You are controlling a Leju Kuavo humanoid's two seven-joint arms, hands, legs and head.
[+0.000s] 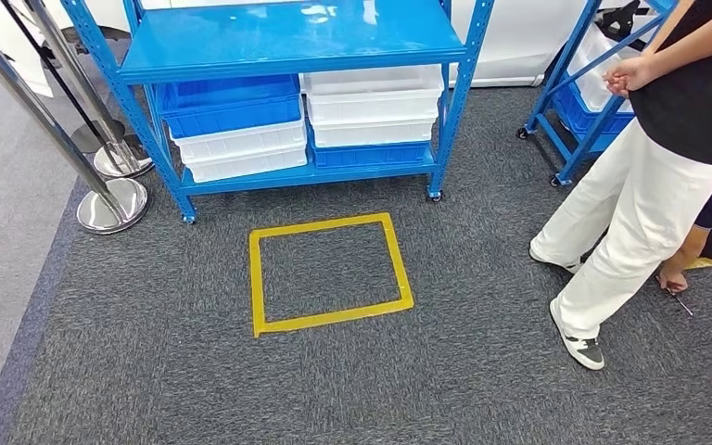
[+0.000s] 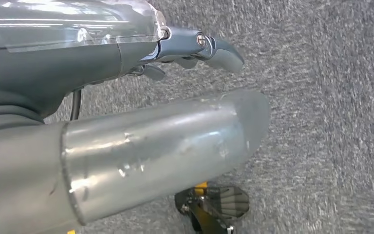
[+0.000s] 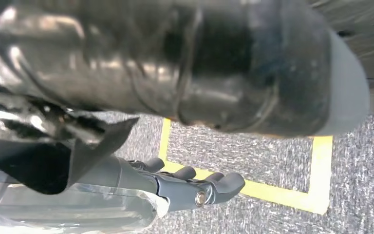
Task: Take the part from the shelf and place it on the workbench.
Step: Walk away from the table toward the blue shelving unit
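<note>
A blue shelf (image 1: 287, 37) stands ahead of me in the head view. Its lower level carries stacked bins: a blue bin (image 1: 232, 102) over white ones on the left, white bins (image 1: 371, 107) over a blue one on the right. I cannot tell what lies inside them, and no part can be made out. My left hand (image 2: 141, 122) hangs over grey carpet with its fingers (image 2: 219, 48) stretched out and nothing in it. My right hand (image 3: 175, 185) hangs beside the yellow tape (image 3: 277, 195), fingers loosely extended, holding nothing.
A yellow tape square (image 1: 320, 225) marks the carpet in front of the shelf. A person (image 1: 649, 185) in white trousers stands at the right, next to a second blue rack (image 1: 575, 120). Chrome stanchions (image 1: 111, 204) stand at the left.
</note>
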